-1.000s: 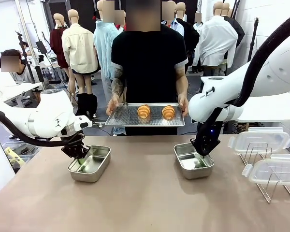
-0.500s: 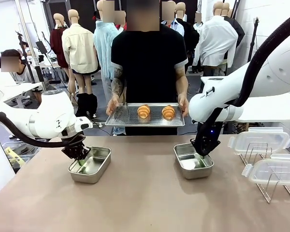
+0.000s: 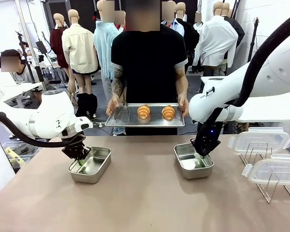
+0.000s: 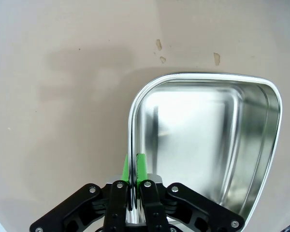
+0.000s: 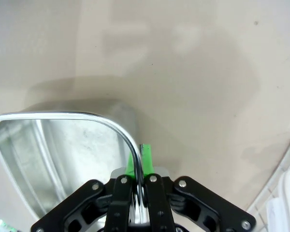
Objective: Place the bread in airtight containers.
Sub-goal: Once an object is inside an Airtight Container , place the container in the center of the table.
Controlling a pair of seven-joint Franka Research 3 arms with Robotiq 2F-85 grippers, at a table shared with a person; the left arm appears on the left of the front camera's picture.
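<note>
Two golden croissants (image 3: 144,111) (image 3: 168,112) lie on a perforated metal tray (image 3: 128,117) that a person holds with both hands at the far side of the table. Two empty steel containers stand on the table, one at the left (image 3: 90,164) (image 4: 208,145) and one at the right (image 3: 193,160) (image 5: 53,154). My left gripper (image 3: 80,158) (image 4: 133,162) is shut on the left container's rim. On the right container's rim my right gripper (image 3: 201,152) (image 5: 138,157) is shut, one finger inside and one outside.
Two clear plastic lids (image 3: 261,141) (image 3: 275,171) rest on a wire rack (image 3: 273,191) at the table's right. The table's middle and front (image 3: 145,203) are bare.
The left container and my left gripper have stayed in place. The person, the tray and my right arm have stayed still.
</note>
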